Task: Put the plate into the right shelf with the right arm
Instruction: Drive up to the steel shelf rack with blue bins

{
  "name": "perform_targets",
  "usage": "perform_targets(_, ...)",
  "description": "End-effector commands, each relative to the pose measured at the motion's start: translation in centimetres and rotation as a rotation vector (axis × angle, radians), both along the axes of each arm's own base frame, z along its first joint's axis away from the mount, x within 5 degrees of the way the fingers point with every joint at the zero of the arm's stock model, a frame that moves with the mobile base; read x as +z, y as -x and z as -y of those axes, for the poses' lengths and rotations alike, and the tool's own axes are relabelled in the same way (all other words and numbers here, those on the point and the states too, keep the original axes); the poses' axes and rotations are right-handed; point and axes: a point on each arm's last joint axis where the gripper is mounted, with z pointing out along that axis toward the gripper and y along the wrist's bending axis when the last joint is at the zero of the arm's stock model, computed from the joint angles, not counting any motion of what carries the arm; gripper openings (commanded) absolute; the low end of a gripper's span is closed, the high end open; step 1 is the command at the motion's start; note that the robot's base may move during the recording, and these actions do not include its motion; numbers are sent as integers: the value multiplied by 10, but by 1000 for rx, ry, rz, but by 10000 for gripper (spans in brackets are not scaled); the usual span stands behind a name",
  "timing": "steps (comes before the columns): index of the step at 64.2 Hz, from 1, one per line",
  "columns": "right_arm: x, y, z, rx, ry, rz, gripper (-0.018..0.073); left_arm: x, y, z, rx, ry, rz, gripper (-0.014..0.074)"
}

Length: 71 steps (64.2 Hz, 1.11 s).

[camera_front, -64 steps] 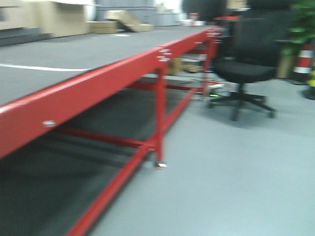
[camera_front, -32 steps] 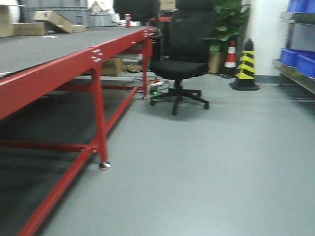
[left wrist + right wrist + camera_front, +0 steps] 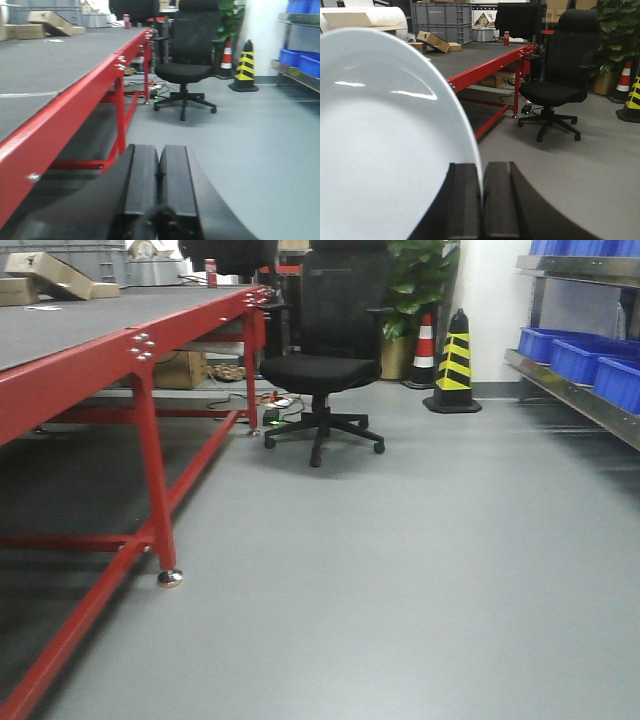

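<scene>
Right gripper (image 3: 481, 197) jaws clamp the rim of the white plate (image 3: 385, 140), which stands on edge at 9 o'clock. Left gripper (image 3: 159, 185) jaws are pressed together on nothing. Beyond: red table (image 3: 60, 375) at 9 o'clock, black chair (image 3: 320, 370) at 12, right shelf (image 3: 572, 392) at 3.

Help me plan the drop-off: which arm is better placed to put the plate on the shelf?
Right. The right gripper is shut on the edge of the plate; the left gripper is shut and empty. The shelf shows at the right of the front view.

Grey floor (image 3: 450, 590); red-framed table (image 3: 70, 375) left; black office chair (image 3: 318, 370); striped cone (image 3: 455, 365); potted plant (image 3: 415, 280).
</scene>
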Motion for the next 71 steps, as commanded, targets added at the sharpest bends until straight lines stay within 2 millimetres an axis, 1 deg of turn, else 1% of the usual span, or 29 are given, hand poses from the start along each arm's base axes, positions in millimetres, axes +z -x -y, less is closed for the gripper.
perform_targets(1,17,0,0,3,-31,111,55,5,1,-1,8,14,89,-47)
perform_targets(14,16,1,0,3,-30,109,55,5,1,-2,31,13,89,-47)
perform_targets(71,16,1,0,3,-30,109,55,5,1,-2,31,13,89,-47)
